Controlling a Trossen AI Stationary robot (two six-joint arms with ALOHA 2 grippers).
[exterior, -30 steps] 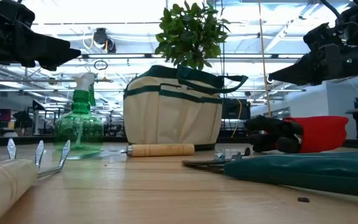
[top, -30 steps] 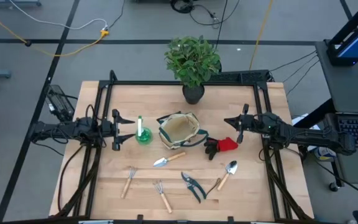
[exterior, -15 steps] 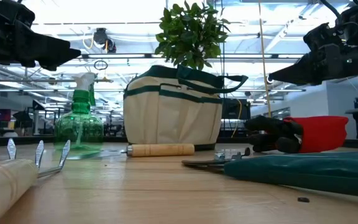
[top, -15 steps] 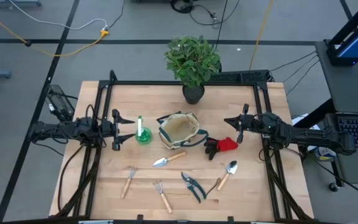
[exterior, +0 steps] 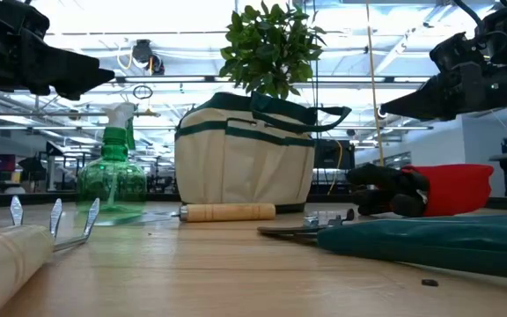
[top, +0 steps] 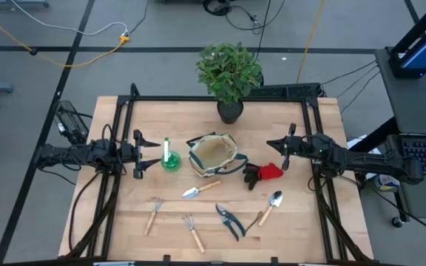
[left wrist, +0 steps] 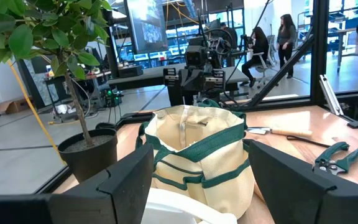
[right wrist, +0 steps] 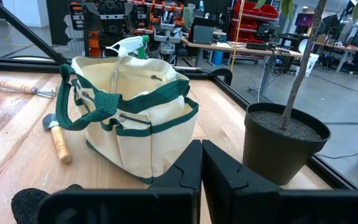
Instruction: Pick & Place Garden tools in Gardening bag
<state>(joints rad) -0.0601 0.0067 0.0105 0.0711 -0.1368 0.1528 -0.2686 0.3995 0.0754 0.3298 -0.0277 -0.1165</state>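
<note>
The beige gardening bag (top: 213,154) with green trim stands open-topped at the table's middle. Left of it stands the green spray bottle (top: 170,159); right of it lie the red-black gloves (top: 263,173). A trowel (top: 202,189), a second trowel (top: 271,205), pruners (top: 229,220), a fork (top: 154,214) and a rake (top: 192,230) lie flat nearer the front edge. My left gripper (top: 140,154) hovers open just left of the spray bottle, pointing at the bag (left wrist: 197,155). My right gripper (top: 279,151) hovers shut behind the gloves, pointing at the bag (right wrist: 135,124).
A leafy plant (top: 229,74) in a black pot (top: 230,111) stands at the table's far edge behind the bag. A black frame (top: 220,97) runs around the table's far side and both sides. People stand in the room beyond the table (left wrist: 272,43).
</note>
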